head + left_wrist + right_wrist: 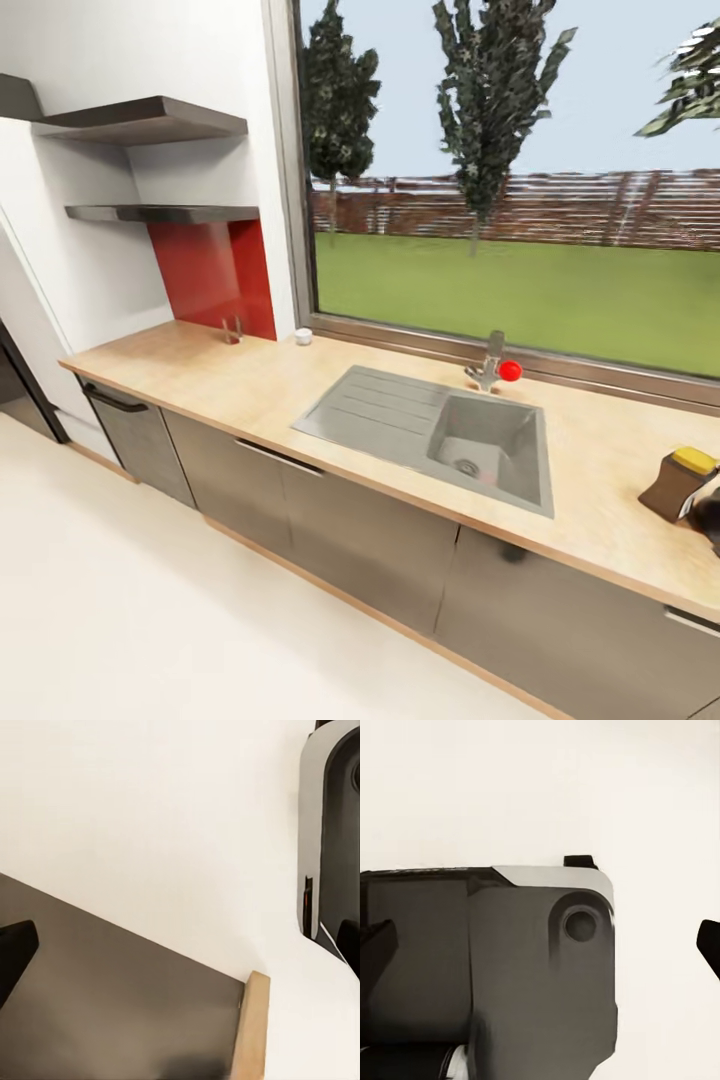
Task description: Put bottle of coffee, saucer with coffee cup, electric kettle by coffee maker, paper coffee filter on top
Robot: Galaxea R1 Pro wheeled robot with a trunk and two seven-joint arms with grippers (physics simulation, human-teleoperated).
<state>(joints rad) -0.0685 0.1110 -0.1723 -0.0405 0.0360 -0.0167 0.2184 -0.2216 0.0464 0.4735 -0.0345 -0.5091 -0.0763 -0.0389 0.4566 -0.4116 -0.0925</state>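
Two dark fingertips show at the edges of the right wrist view, one at each side (375,945), set wide apart with nothing between them; beyond them lies a grey part of the robot's body (540,982) over pale floor. Two dark fingertips show in the left wrist view, set wide apart, so that gripper is open; past them are a grey cabinet front (112,1005) and a wooden edge (251,1027). From the head view, a wooden countertop (230,385) carries a steel sink (440,435) with a red-knobbed tap (495,368). Two wall shelves (150,120) hang at the left. None of the coffee things can be identified.
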